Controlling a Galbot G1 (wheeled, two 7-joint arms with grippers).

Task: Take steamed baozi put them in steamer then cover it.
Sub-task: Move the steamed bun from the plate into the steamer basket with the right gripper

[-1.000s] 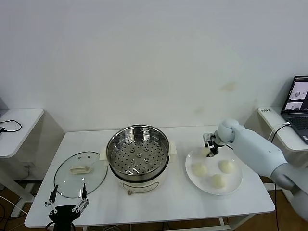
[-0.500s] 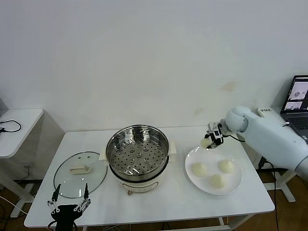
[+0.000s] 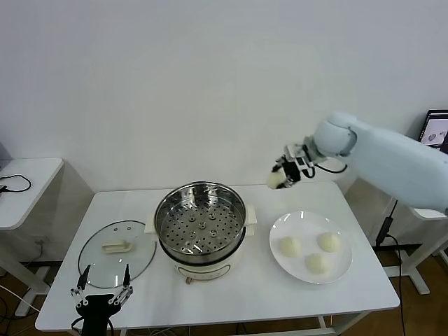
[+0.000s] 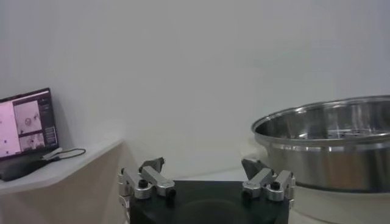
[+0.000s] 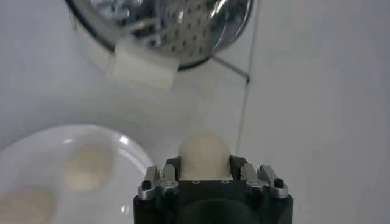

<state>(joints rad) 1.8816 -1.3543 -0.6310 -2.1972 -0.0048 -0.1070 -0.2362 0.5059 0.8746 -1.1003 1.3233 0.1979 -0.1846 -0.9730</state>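
My right gripper [image 3: 282,175] is shut on one cream-white baozi [image 3: 274,180] and holds it in the air above the table's back edge, between the steamer [image 3: 200,225] and the white plate [image 3: 311,269]. In the right wrist view the baozi [image 5: 205,149] sits between the fingers [image 5: 171,165]. Three more baozi [image 3: 290,246] lie on the plate. The steamer's perforated tray is bare. The glass cover [image 3: 117,253] lies flat on the table left of the steamer. My left gripper [image 3: 102,288] is open and parked at the table's front left edge.
A small side table [image 3: 24,187] stands at the far left. A laptop [image 3: 437,131] sits on another side table at the far right. The steamer's steel rim also shows in the left wrist view [image 4: 329,143].
My right gripper has lifted a baozi off the plate and carried it up and left toward the steamer. The left arm has barely moved.
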